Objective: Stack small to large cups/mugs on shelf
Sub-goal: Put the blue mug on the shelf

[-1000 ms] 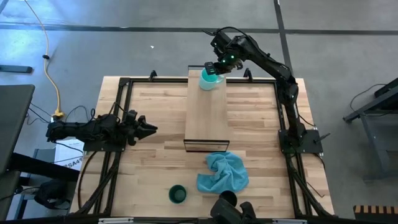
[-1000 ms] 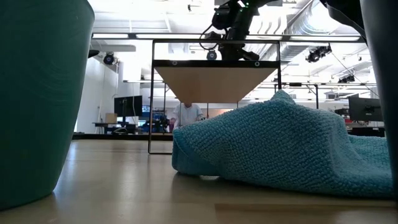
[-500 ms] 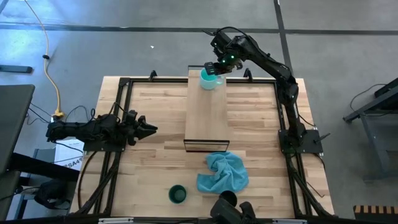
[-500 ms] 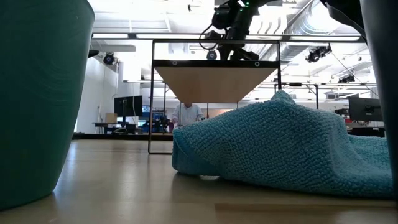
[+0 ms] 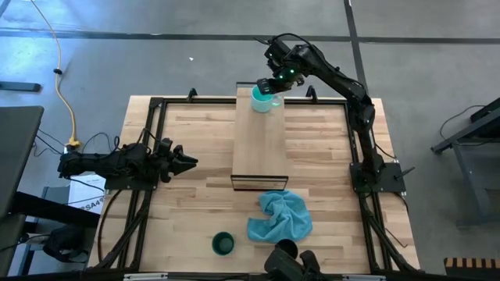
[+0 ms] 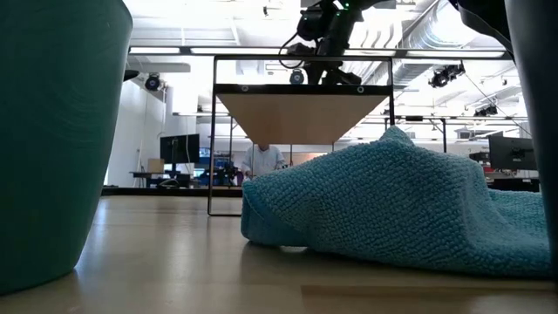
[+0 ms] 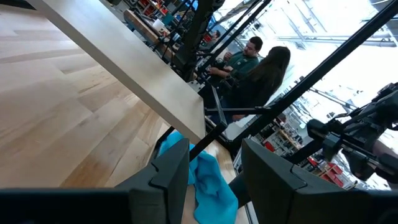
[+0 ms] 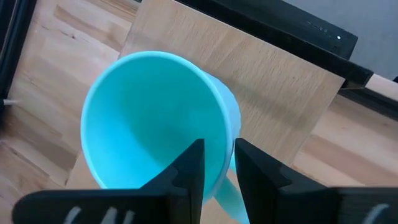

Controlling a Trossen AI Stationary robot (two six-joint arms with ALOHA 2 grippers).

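**Three cups, one on the shelf: turquoise mug stands at the far end**

Two dark arms flank a wooden worktop [image 5: 187, 156] seen from overhead. At its middle runs the shelf [image 5: 259, 148], a long pale board with a dark frame at each end, raised above the worktop as the low view shows.

On the far end of the shelf sits the turquoise mug [image 5: 263, 100], upright, mouth open to the camera above. The right claw [image 5: 273, 84] hovers at the mug's right rim; in the right wrist view its two fingers [image 8: 189, 171] straddle the wall of the mug [image 8: 155, 118], one inside the rim and one outside, with a narrow gap showing between them, so the jaws stand slightly parted and whether they grip the wall cannot be told.

A crumpled blue cloth [image 5: 280, 216] lies on the worktop just past the shelf's near end. The left claw [image 5: 187, 162] hovers above the worktop's left side, well apart from the shelf, its fingers [image 7: 168, 180] spread open and holding nothing.

Near the front edge, left of the cloth, stands the dark green cup [image 5: 223, 243]. The black cup [image 5: 286, 251] stands beside the cloth's near corner, at the worktop's front edge.
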